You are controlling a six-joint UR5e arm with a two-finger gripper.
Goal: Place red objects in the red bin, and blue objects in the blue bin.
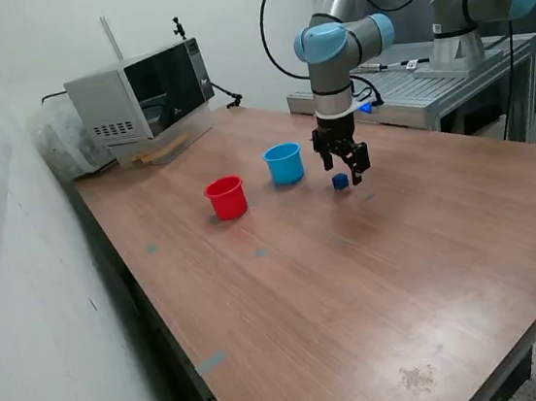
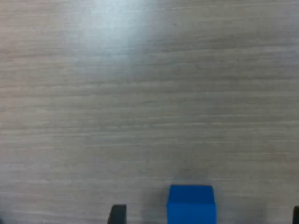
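One blue cube [image 1: 340,181] sits on the wooden table [image 1: 375,275], between the gripper's [image 1: 346,166] spread fingers; in the wrist view the cube [image 2: 191,204] lies nearer one dark fingertip [image 2: 117,214], apart from both, and is cut off by the frame edge. The fingers are wide and hold nothing. Left of them stand the blue cup [image 1: 284,163] and, farther left, the red cup [image 1: 227,198]; their insides are hard to make out.

Matt wood-grain table [image 1: 376,285], glossy plastic red cup [image 1: 227,198] and blue cup [image 1: 284,163].
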